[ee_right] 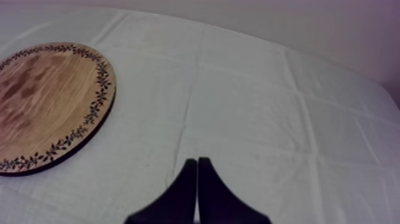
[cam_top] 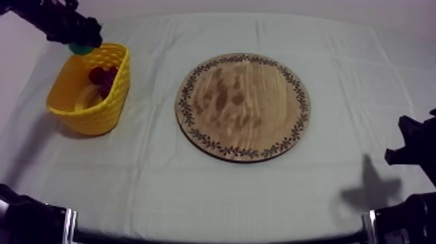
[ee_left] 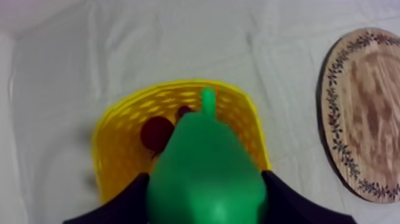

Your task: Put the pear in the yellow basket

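The tabletop [cam_top: 363,78] carries two things. The wooden board [cam_top: 242,107] lies at its middle and is bare, so the pick-up half of the task looks done. The yellow basket [cam_top: 97,113] stands at the board's 9 o'clock, well apart from it.

Our left hand [cam_top: 84,40] has the job: it hangs above the basket, grasping the pear [cam_top: 81,48] between its two fingers. Our right hand [ee_right: 197,190] is clenched on nothing, far off at about the board's 4 o'clock (we judge it has no part in this).

What the coming move turns on is how the pear lies to the basket's mouth. From above, it sits over the far rim, near the basket's 12 o'clock, with the open middle toward 6 o'clock from it. In the left wrist view, the pear's long axis runs straight out from the hand, with the stem end leading, and the stem tip is over the basket's inside.

We judge a short carry toward 6 o'clock would let it drop clear of the rim. Some dark red fruit [ee_left: 156,132] lies on the basket floor; we cannot tell its kind.
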